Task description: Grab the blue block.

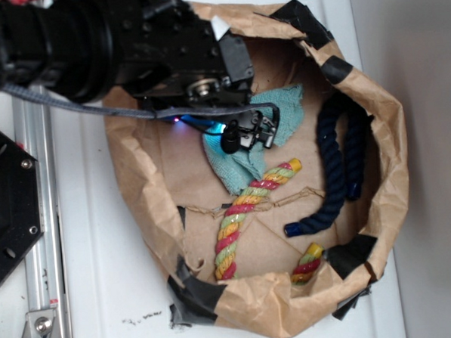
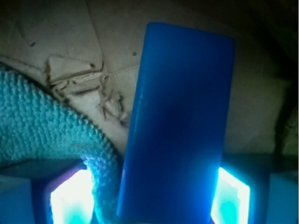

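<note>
Clearly the jaws straddle the blue block (image 2: 180, 126), contact unclear.

One blue block (image 2: 180, 121), one teal cloth (image 1: 244, 157), one dark navy rope (image 1: 339, 170) and one striped rope (red, yellow and green), all inside one brown paper bag (image 1: 391, 153).

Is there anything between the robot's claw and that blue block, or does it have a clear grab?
The teal cloth is partly in the way. In the wrist view the blue block lies between the two glowing fingers of the gripper. The teal cloth crowds one side of the block, near one finger, and might get pinched.
</note>
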Available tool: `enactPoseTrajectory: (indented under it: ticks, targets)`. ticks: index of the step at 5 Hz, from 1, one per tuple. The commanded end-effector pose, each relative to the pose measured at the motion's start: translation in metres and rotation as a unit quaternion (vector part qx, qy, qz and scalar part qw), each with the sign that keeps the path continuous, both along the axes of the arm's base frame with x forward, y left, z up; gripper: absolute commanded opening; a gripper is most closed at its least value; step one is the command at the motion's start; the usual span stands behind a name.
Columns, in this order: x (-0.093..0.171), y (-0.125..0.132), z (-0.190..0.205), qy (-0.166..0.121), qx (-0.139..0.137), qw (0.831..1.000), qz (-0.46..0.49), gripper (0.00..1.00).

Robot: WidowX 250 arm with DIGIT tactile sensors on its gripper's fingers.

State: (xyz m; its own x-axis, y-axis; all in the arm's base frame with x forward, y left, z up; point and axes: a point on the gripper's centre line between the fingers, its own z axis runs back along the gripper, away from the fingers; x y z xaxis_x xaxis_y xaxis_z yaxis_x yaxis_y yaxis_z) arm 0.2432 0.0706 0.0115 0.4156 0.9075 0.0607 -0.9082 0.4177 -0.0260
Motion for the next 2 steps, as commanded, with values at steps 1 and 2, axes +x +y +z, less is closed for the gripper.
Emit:
enactPoseTrajectory:
  ticks: [1, 2]
  targets:
    - [-0.0105, 0.0246, 0.0007, -0.002, 0.006, 1.0, 0.025, 0.0]
    - [-0.0091, 0.0215, 0.0074, -0.008, 0.009, 1.0, 0.005, 0.0]
